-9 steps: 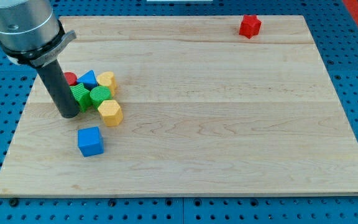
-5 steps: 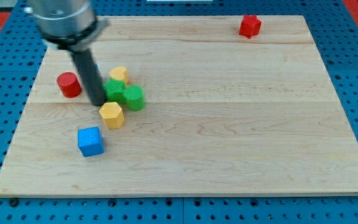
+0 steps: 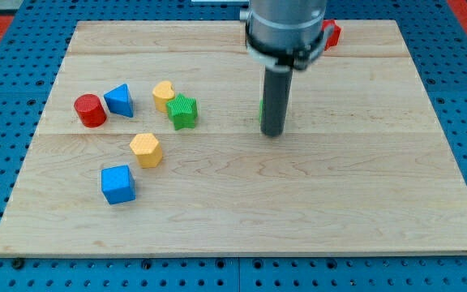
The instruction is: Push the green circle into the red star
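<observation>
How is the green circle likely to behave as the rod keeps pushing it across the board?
Mostly hidden behind my tip, the green circle probably slides easily on the smooth wooden board. Its round side may let it slip off sideways. It looks squat, so tipping seems unlikely.

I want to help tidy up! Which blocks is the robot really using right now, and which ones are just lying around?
Part of the job:
green circle, only a sliver showing behind the rod
red star, at the view's top
my tip, right beside the green circle

Just lying about:
red cylinder
blue triangle
yellow heart
green star
yellow hexagon
blue cube
</observation>
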